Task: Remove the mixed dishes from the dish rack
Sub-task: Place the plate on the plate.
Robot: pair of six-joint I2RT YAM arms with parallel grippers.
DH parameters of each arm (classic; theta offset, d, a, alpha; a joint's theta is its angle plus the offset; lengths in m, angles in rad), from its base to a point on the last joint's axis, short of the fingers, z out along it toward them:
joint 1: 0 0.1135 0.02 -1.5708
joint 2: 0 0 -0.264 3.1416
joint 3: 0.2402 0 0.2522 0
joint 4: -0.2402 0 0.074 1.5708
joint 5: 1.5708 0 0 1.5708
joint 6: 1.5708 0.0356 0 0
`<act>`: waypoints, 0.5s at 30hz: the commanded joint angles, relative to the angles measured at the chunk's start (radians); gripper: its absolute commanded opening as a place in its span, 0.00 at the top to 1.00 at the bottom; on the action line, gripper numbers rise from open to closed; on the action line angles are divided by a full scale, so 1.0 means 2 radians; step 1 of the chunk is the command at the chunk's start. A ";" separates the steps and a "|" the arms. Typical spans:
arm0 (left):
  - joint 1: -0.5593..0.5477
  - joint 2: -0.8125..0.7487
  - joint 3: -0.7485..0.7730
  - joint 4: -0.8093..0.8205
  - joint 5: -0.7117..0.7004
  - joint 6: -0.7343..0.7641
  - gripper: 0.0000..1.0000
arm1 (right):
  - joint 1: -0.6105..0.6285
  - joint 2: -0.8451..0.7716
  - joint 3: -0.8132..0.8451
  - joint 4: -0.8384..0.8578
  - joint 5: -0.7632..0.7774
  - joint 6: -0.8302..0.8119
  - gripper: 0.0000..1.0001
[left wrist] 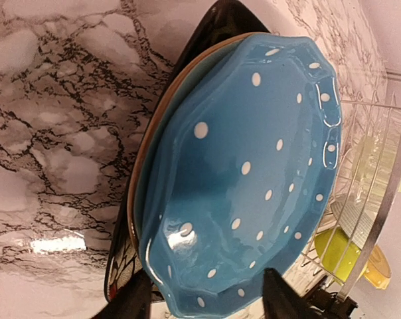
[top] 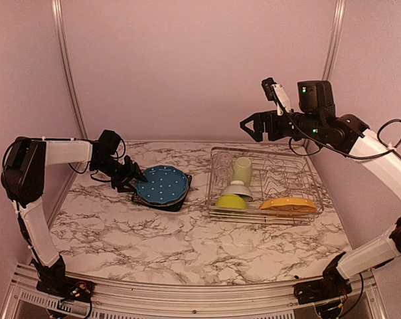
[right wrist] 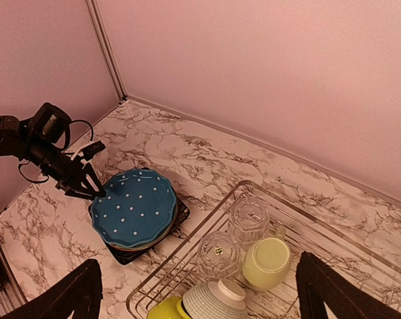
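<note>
The blue white-dotted plate [top: 162, 185] lies on the dark square plate [top: 180, 203] left of the dish rack [top: 267, 214]. My left gripper [top: 131, 178] is open at the blue plate's left edge; in the left wrist view [left wrist: 204, 299] its fingers straddle the plate's [left wrist: 240, 166] near rim. The rack holds two clear glasses [right wrist: 250, 216], the pale green mug [right wrist: 267, 262], the small white bowl [right wrist: 220, 299] upside down on the lime green bowl [right wrist: 164, 309], and the orange plate [top: 288, 205]. My right gripper [top: 250, 126] is open and empty, high above the rack's left end.
The marble table [top: 187, 246] has pink walls on three sides with metal corner posts [top: 68, 66]. The rack's right half shows bare upright tines [top: 287, 176]. The left arm reaches in from the left wall side.
</note>
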 commanded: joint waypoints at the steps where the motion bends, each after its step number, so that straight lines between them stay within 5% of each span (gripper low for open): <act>1: -0.004 -0.029 0.026 -0.035 -0.029 0.034 0.22 | -0.004 -0.003 0.033 -0.043 0.013 -0.032 0.02; 3: -0.004 -0.038 0.026 -0.040 -0.044 0.042 0.02 | -0.005 -0.013 0.030 -0.057 0.025 -0.045 0.02; 15: -0.005 -0.075 0.041 -0.054 -0.069 0.076 0.01 | -0.001 -0.080 0.042 -0.171 0.036 -0.159 0.02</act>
